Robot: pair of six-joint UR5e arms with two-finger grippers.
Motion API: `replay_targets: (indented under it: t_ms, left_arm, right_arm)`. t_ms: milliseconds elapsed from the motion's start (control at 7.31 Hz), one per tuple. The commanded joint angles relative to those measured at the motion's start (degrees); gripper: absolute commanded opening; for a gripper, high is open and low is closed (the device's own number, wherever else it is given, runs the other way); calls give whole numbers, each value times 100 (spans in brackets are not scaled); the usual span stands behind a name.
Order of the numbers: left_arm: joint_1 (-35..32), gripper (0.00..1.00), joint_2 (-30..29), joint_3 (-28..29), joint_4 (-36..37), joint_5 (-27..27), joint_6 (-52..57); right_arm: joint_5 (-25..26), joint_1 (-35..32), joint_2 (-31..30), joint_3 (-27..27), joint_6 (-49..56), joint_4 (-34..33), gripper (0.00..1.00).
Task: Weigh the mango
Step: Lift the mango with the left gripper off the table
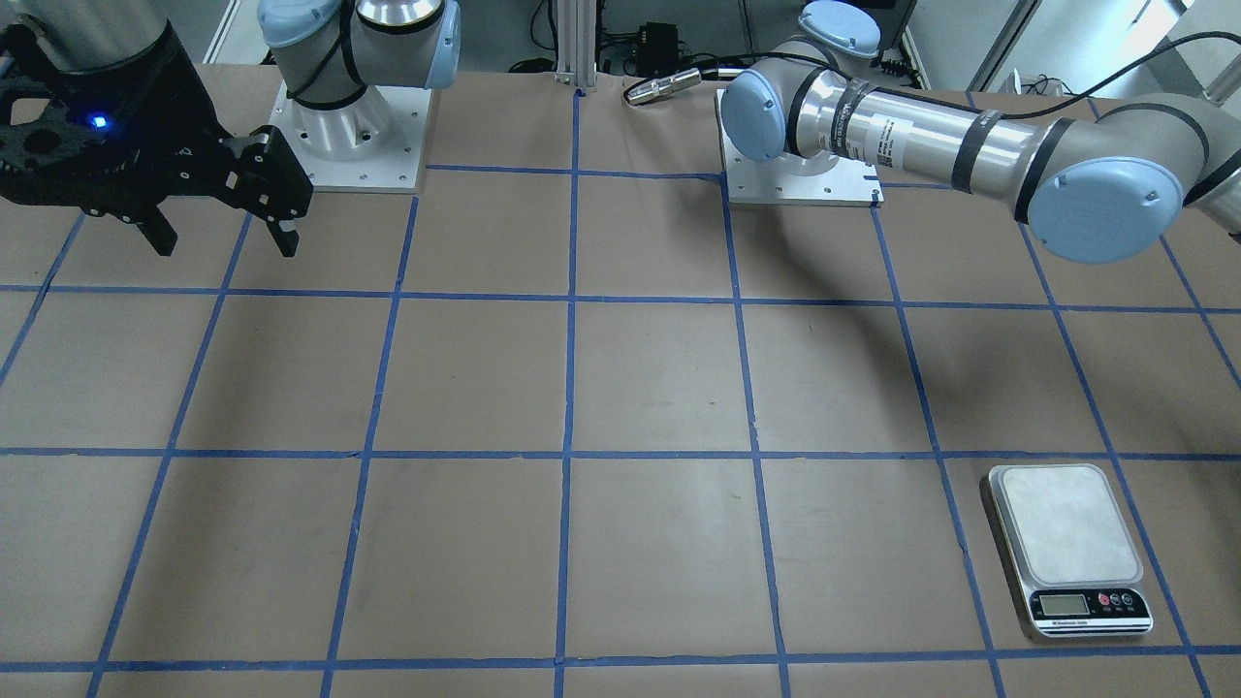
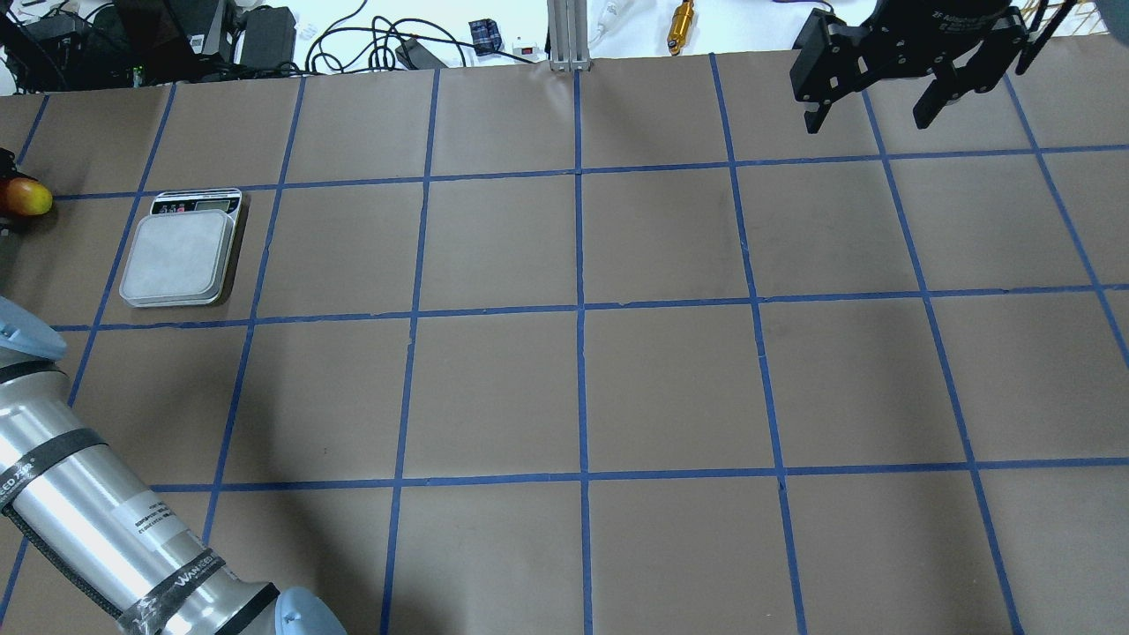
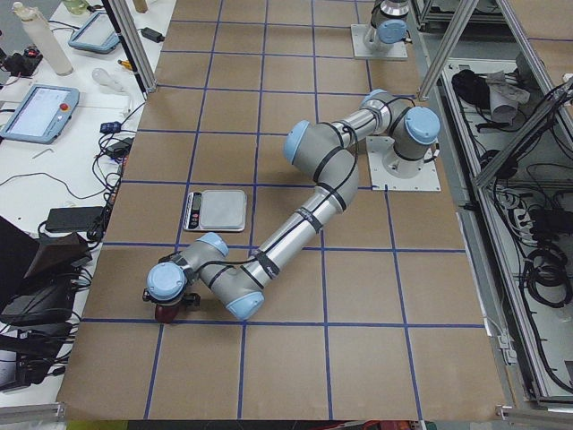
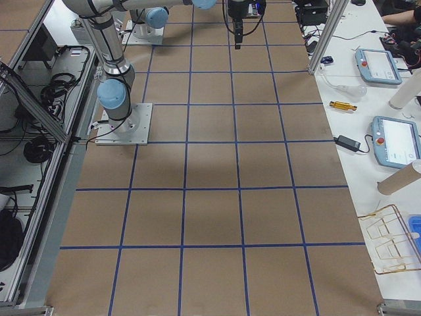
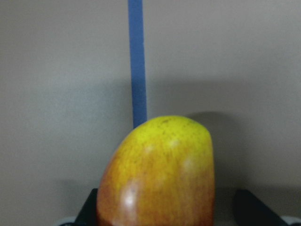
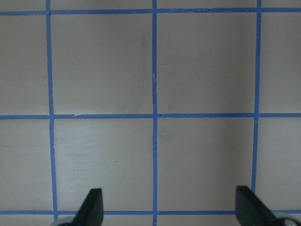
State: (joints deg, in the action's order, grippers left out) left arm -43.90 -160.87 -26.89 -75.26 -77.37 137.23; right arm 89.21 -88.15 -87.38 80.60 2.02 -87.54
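At my far left, my left gripper (image 5: 164, 207) straddles the mango (image 5: 157, 174) with its jaws apart. One finger (image 5: 91, 207) sits right against the skin and the other stands clear of it, so I judge that closing may shove the fruit sideways before it is caught. The skin looks smooth and rounded, and a light squeeze could let it slip out on the lift. From overhead the mango (image 2: 26, 197) lies at the picture's left edge, near the scale (image 2: 176, 256) but apart from it. The carry is therefore short, though a careless swing of my elbow could knock the scale askew. If I set the fruit off centre, it could roll off the bare platform or land on the display strip. Further right stretches the table (image 2: 494, 397), covered in brown paper and ruled into squares with blue tape. Beyond its far edge are cables, power bricks, an aluminium post (image 2: 564, 35) and a brass-coloured tool (image 2: 681, 16). At far right my right gripper (image 2: 869, 119) hangs spread wide over the paper, holding nothing.
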Motion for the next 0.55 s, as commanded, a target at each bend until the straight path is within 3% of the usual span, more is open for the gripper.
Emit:
replay_targets:
  t_ms: [0, 137, 411]
  left_arm:
    - [4, 28, 3, 0, 99, 12, 49]
    - [-5, 12, 38, -17, 99, 3, 49]
    - [-14, 9, 247, -148, 21, -32, 49]
  right_arm:
    - [0, 0, 2, 0, 0, 0, 100]
    - [0, 0, -7, 0, 0, 0, 100]
    - [-9, 0, 2, 0, 0, 0, 100]
